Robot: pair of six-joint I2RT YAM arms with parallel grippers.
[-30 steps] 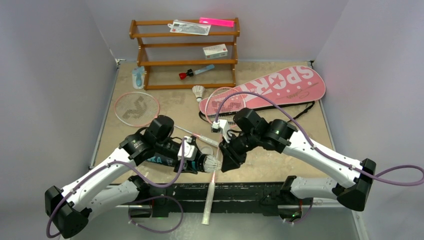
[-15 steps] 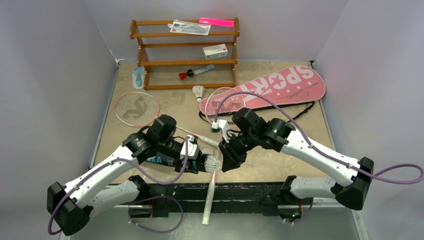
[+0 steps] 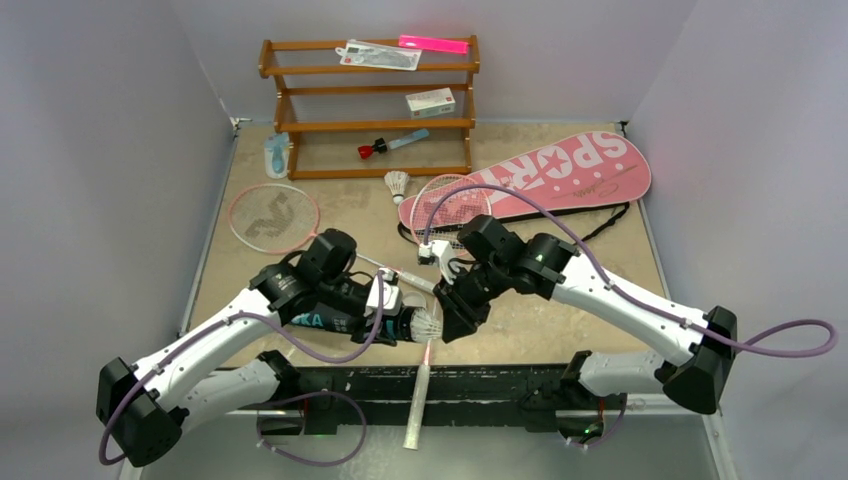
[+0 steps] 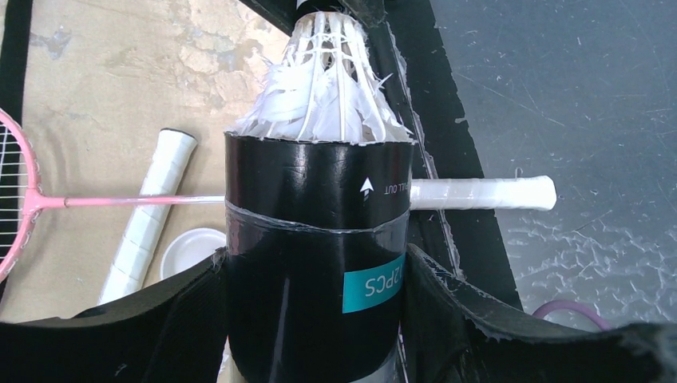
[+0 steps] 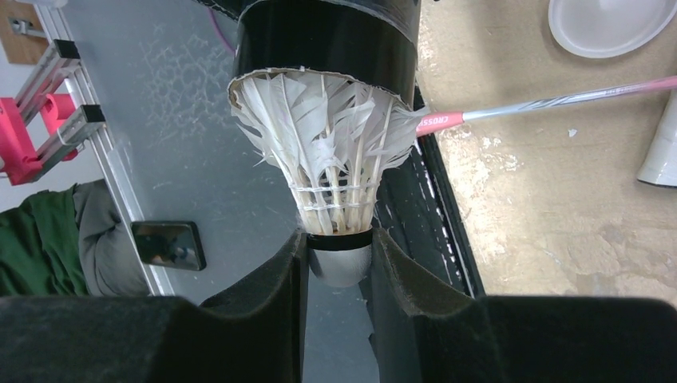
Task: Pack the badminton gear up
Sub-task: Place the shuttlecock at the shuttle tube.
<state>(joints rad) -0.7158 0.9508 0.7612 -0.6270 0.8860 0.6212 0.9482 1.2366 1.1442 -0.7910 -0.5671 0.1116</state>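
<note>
Black tube (image 4: 315, 263) gripped in left fingers (image 4: 148, 327) — right fingers (image 5: 259, 299) pinch shuttlecock (image 5: 327, 152) by cork.

bright, even overhead light, soft shadows, sharp focus, faint glare on the black tube (image 4: 311, 239).

A wooden rack (image 3: 368, 105) stands at the far end of the worktop (image 3: 600, 290), well beyond the left gripper (image 3: 400, 325) and the right gripper (image 3: 447, 322). Its top shelf holds a pink strip (image 3: 433, 43) and a packet (image 3: 377, 55). The middle shelf holds a white box (image 3: 431, 101), and lower down lies a red-capped tool (image 3: 392, 145). A pale blue item (image 3: 276, 155) lies beside the rack, on the left gripper's side. A white lid (image 3: 411, 300) lies just beyond the left gripper.
</note>
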